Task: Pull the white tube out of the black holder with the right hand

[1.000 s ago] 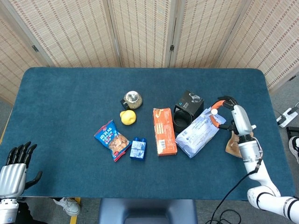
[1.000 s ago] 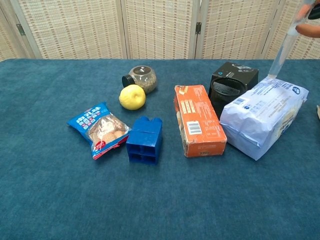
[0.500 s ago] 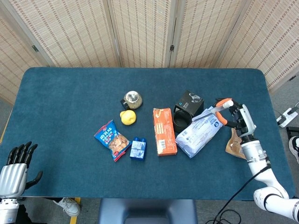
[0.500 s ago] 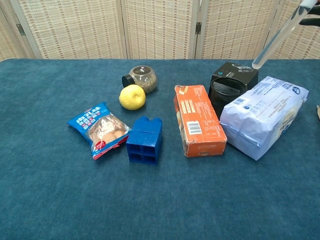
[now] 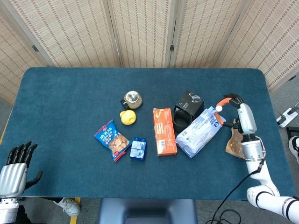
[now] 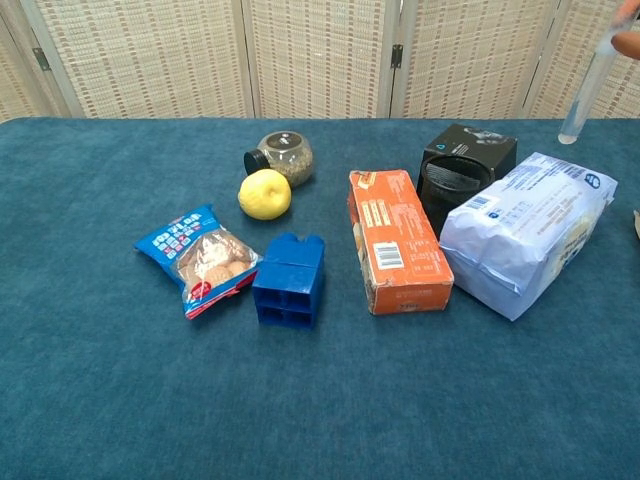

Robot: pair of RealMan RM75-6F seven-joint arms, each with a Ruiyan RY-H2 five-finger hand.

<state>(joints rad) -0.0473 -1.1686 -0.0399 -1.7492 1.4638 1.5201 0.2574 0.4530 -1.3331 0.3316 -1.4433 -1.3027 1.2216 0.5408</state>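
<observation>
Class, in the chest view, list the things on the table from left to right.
Snack bag → lemon → blue block → orange box → black holder → white pouch → white tube, held up.

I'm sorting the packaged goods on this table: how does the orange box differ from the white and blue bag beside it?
The orange box is a rigid carton with flat faces and sharp edges; the white and blue bag is soft, puffy and creased. The box lies left of the black holder, the bag right of it. The bag looks bulkier than the box. Both lie flat on the blue table, touched by neither hand.
</observation>
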